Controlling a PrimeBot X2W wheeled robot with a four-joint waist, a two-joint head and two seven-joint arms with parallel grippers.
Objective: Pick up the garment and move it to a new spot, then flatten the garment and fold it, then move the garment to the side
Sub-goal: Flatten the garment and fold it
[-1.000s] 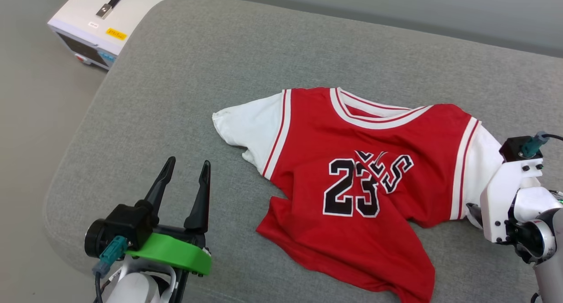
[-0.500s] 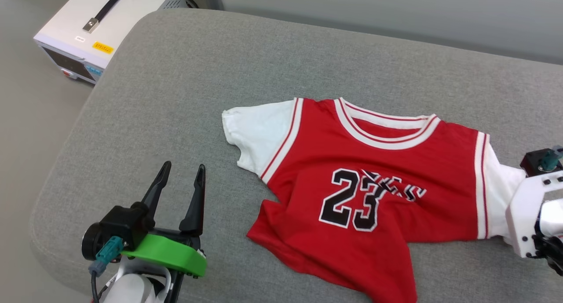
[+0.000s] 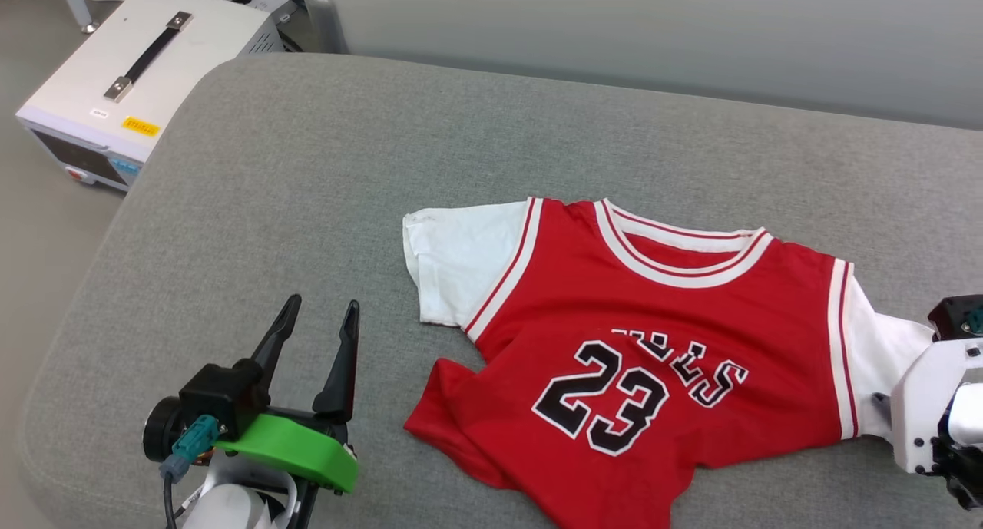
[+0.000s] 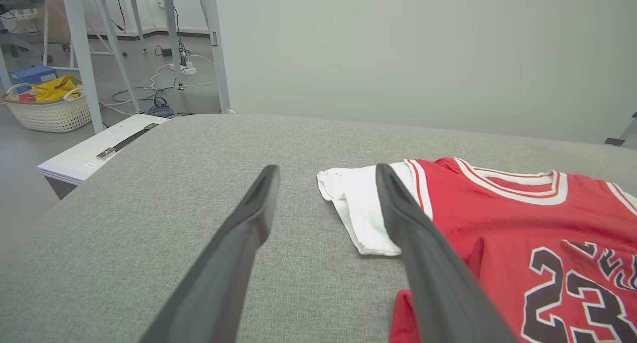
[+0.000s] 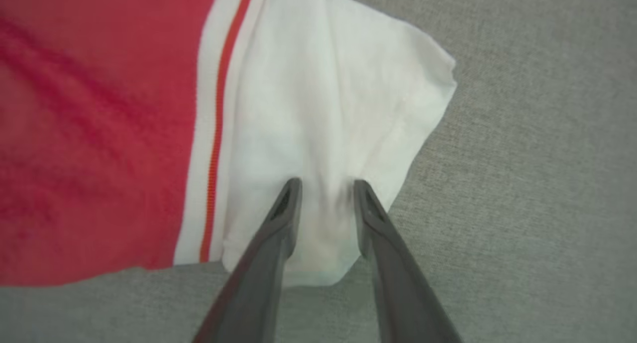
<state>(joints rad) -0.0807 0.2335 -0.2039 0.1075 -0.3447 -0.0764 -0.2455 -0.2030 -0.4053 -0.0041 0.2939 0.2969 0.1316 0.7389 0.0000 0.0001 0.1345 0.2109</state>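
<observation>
1. The garment (image 3: 660, 345) lies chest-up on the grey cushion (image 3: 307, 168). In the head view its collar points to 12 o'clock and its hem to 6 o'clock.
2. Its shoulder line, the long axis, runs from 9 o'clock to 3 o'clock, with 1 white sleeve at each end. The body is not yet flat: the hem corner (image 3: 445, 429) is bunched at 7 o'clock.
3. The right gripper (image 5: 327, 182) is over the 3 o'clock sleeve (image 5: 338, 84), fingers parted, tips at the cloth. No fabric looks pinched between them.
4. The left gripper (image 3: 324, 302) is spread wide and empty, off the cloth. The garment lies from 1 to 3 o'clock of it.
5. The 9 o'clock sleeve (image 3: 453, 260) and the bunched corner are both nearer the left arm, so I judge smoothing that side falls to it.
</observation>
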